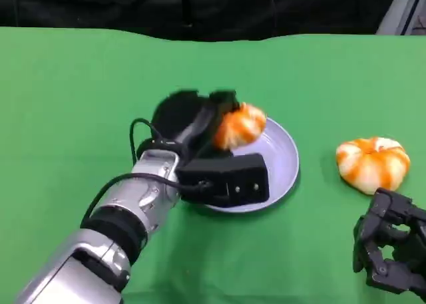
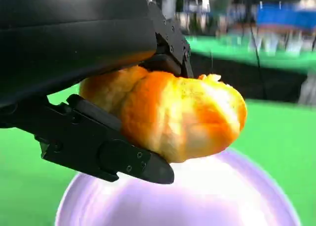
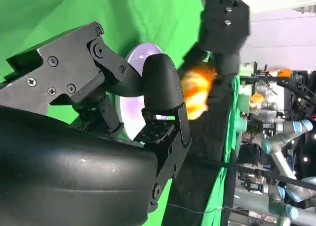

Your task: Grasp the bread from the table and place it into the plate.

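My left hand (image 1: 200,121) grips an orange-and-white bread roll (image 1: 239,126) and holds it just above the far side of the pale lilac plate (image 1: 283,159). In the left wrist view the roll (image 2: 182,114) sits between the black fingers (image 2: 106,147), with the plate (image 2: 232,201) right beneath it. A second bread roll (image 1: 373,163) lies on the green table to the right of the plate. My right hand (image 1: 391,247) rests low at the front right, near that second roll, fingers curled with nothing in them. The right wrist view shows the held roll (image 3: 196,90) and the plate (image 3: 136,95) beyond my right fingers (image 3: 163,87).
The green table (image 1: 80,104) stretches wide to the left and behind the plate. A black camera block (image 1: 233,179) on my left wrist overhangs the plate's near edge. Dark backdrop runs along the table's far edge.
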Controlling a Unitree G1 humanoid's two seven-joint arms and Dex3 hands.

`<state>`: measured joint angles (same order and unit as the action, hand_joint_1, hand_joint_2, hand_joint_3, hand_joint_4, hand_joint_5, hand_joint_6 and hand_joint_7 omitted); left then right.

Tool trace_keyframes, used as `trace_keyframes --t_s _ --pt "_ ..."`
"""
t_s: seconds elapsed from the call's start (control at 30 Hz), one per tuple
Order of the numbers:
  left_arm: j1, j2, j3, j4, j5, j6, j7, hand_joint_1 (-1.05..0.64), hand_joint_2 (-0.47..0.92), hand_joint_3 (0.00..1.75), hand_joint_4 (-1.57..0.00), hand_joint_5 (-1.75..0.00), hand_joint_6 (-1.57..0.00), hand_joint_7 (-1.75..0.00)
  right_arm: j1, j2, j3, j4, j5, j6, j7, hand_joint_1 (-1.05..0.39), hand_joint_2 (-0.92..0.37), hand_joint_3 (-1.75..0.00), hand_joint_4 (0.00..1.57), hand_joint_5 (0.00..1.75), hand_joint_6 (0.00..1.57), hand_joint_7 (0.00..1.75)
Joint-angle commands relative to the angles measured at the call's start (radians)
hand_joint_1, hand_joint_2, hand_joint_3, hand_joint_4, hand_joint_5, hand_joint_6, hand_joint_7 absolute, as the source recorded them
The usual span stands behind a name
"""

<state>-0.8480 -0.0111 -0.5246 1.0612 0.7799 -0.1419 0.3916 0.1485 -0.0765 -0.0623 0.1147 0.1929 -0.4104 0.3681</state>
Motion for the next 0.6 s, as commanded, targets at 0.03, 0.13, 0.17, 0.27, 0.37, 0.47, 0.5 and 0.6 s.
trace_keyframes --t_s 0.03,0.13,0.17,0.27,0.37,0.47,0.5,0.6 --pt "-0.012 0.003 -0.026 0.0 -0.004 0.014 -0.064 -0.45 0.92 0.38 -0.62 -0.1 -0.71 -0.02 0.006 -0.007 -0.003 -0.006 0.01 -0.003 0.0 -0.12 -0.58 -1.16 0.88 1.75 0.74 1.69" --pt "-0.003 0.008 -0.066 -0.012 0.008 0.039 -0.183 -0.67 0.92 0.5 -0.31 -0.02 -0.49 0.0 0.007 -0.008 -0.003 -0.011 0.014 0.004 0.003 -0.12 -0.58 -1.16 0.88 1.75 0.74 1.69" --pt "0.003 0.012 -0.073 -0.018 0.008 0.037 -0.203 -0.73 0.92 0.53 -0.24 -0.01 -0.44 0.0 0.007 -0.01 -0.003 -0.01 0.012 0.002 0.004 -0.12 -0.58 -1.17 0.88 1.75 0.74 1.69" --pt "0.017 0.018 -0.076 -0.032 -0.005 0.028 -0.217 -0.79 0.92 0.55 -0.2 0.0 -0.41 0.0 0.007 -0.01 -0.004 -0.007 0.008 -0.003 0.003 -0.12 -0.57 -1.18 0.87 1.75 0.73 1.69" --pt "0.031 0.021 -0.073 -0.04 -0.016 0.02 -0.222 -0.84 0.92 0.57 -0.17 0.0 -0.39 0.0 0.007 -0.007 -0.005 -0.006 0.011 -0.003 0.002 -0.11 -0.56 -1.19 0.87 1.75 0.73 1.69" --pt "0.033 0.03 -0.076 -0.051 -0.016 0.026 -0.249 -0.97 0.92 0.68 -0.03 0.0 -0.29 0.0 0.005 -0.007 -0.005 -0.007 0.014 -0.002 0.005 -0.1 -0.57 -1.19 0.87 1.75 0.74 1.68" --pt "0.034 0.031 -0.077 -0.054 -0.016 0.028 -0.256 -0.99 0.92 0.7 -0.01 0.0 -0.28 0.0 0.005 -0.008 -0.005 -0.006 0.013 -0.004 0.005 -0.1 -0.57 -1.19 0.87 1.75 0.74 1.68" --pt "0.042 0.036 -0.073 -0.076 -0.017 0.042 -0.273 -1.04 0.92 0.75 0.0 0.0 -0.24 0.0 0.005 -0.008 -0.005 -0.009 0.015 0.003 0.004 -0.1 -0.57 -1.19 0.87 1.75 0.74 1.68"
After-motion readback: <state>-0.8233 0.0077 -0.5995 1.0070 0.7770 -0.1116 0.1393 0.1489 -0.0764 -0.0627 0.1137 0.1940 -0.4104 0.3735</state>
